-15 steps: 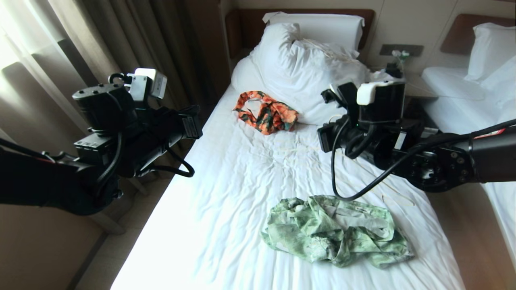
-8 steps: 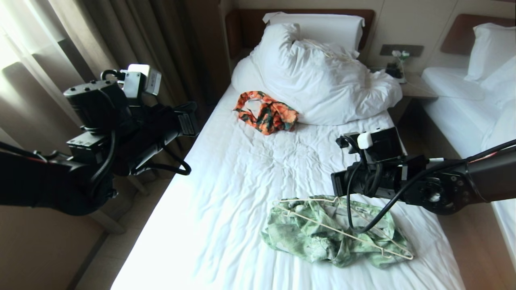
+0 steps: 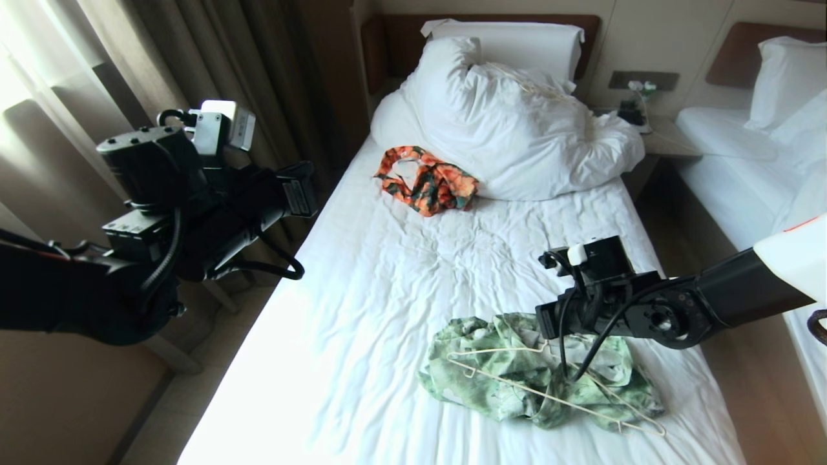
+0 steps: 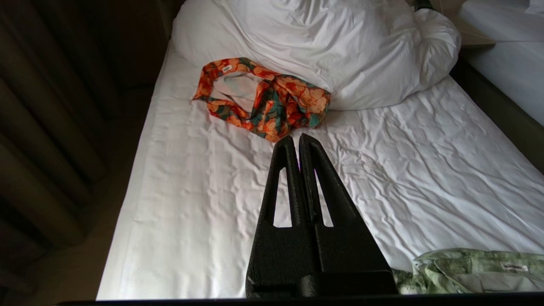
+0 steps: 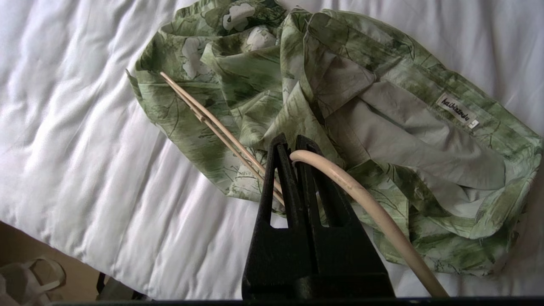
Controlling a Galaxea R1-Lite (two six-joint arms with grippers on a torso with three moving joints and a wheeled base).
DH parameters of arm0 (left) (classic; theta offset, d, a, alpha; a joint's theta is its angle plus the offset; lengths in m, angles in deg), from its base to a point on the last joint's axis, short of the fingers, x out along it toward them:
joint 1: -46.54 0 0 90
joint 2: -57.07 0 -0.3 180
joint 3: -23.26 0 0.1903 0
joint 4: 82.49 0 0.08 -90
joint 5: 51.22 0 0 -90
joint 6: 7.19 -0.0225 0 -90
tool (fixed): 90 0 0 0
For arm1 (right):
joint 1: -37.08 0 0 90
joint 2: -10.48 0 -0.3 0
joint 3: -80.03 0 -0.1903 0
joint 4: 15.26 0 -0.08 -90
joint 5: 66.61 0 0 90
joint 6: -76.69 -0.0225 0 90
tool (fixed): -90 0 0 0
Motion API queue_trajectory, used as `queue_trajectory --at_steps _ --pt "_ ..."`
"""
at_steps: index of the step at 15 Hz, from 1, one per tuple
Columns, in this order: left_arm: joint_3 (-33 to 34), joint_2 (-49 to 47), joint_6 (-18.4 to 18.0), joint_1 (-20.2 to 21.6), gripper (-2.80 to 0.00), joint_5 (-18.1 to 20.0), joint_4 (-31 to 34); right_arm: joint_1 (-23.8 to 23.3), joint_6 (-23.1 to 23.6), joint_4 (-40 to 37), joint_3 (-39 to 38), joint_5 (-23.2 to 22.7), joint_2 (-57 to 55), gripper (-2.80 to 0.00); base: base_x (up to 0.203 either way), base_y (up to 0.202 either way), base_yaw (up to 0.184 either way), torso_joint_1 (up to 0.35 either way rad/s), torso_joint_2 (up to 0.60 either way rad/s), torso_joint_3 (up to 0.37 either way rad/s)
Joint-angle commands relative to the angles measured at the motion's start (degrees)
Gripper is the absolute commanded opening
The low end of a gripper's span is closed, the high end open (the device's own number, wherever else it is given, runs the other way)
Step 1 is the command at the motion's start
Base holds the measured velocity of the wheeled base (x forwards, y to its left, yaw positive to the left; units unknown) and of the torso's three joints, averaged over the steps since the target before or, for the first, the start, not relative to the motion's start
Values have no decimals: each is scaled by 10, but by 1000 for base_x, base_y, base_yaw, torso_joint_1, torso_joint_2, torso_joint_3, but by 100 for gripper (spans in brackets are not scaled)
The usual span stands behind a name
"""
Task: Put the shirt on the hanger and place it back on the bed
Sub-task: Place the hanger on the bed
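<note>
Right wrist view shows the right tool (image 5: 289, 146) clamped on the hanger (image 5: 365, 199) over the crumpled shirt (image 5: 340, 106) on the bed (image 3: 387, 290); next, it must lay the hanger on the shirt and let go, while the closed, empty left tool (image 4: 297, 142) stays still.

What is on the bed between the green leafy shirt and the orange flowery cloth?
Nothing. The head view shows only wrinkled white sheet of the bed between the shirt and the orange flowery cloth.
</note>
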Motion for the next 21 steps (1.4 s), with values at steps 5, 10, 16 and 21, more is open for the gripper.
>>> queue_trajectory --at_steps 5,10,16,21 --pt "0 0 0 1 -280 0 -4 -1 40 84 -21 36 -47 -280 0 0 0 0 0 0" --pt "0 0 0 0 -280 0 -3 0 86 159 -50 60 -61 -280 0 0 0 0 0 0" --pt "1 0 0 0 -280 0 -3 -2 88 159 -51 82 -48 -280 0 0 0 0 0 0" --pt "1 2 0 0 -280 0 -4 2 89 169 -58 103 -45 0 0 0 0 0 0 0"
